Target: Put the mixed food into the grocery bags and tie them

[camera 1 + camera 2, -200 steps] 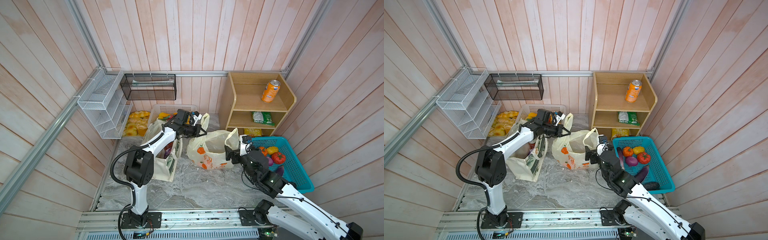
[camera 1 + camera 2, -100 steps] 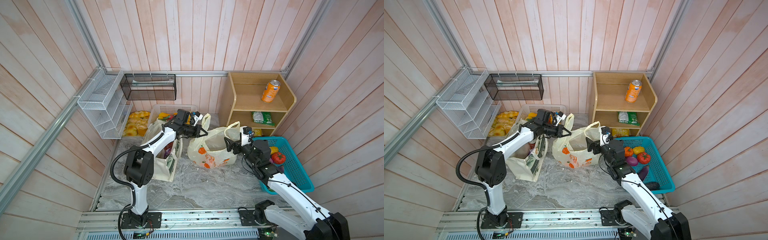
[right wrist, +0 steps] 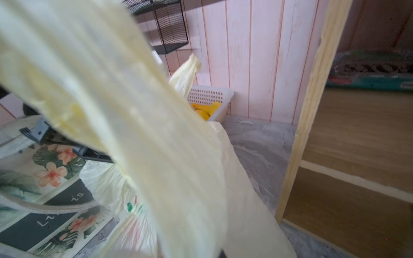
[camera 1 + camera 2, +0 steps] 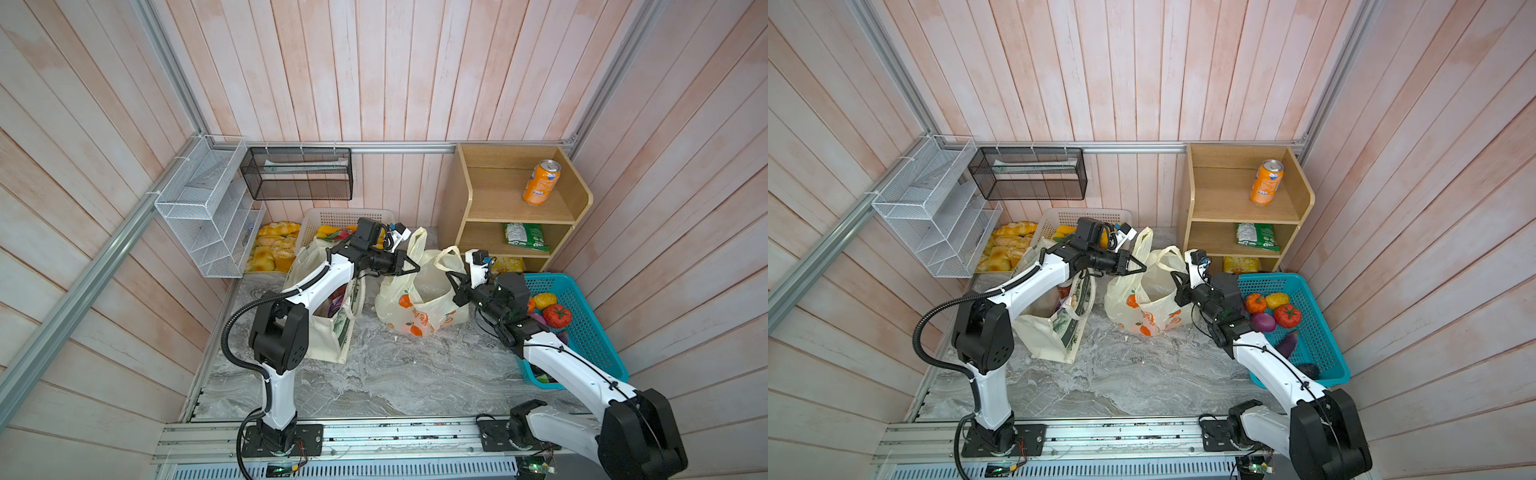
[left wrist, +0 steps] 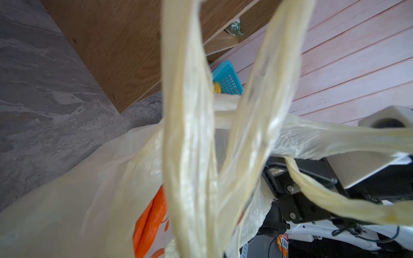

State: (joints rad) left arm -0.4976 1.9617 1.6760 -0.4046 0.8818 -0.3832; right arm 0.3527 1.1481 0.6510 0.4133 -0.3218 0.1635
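Observation:
The pale-yellow plastic bag [image 4: 419,303] [image 4: 1144,305] printed with oranges stands open mid-table in both top views. My left gripper [image 4: 415,266] [image 4: 1144,268] is shut on its left loop handle [image 5: 190,134], which stands up taut. My right gripper [image 4: 452,277] [image 4: 1176,277] is shut on the right loop handle [image 3: 134,134], which fills the right wrist view. The cream cloth tote [image 4: 328,336] [image 4: 1046,336] [image 3: 44,178] stands left of the plastic bag, under my left arm. Something red and purple [image 4: 336,305] shows inside it. The rest of the mixed food is hidden.
A wooden shelf [image 4: 490,208] at the back right holds an orange soda can [image 4: 541,183] and a green snack packet [image 4: 524,237]. A blue basket [image 4: 590,332] of toy vegetables sits right. A white basket [image 4: 345,216], bread [image 4: 274,249] and wire racks [image 4: 208,216] stand back left.
My right gripper has moved toward the plastic bag's right handle and shut on it. The left gripper has kept its hold on the left handle.

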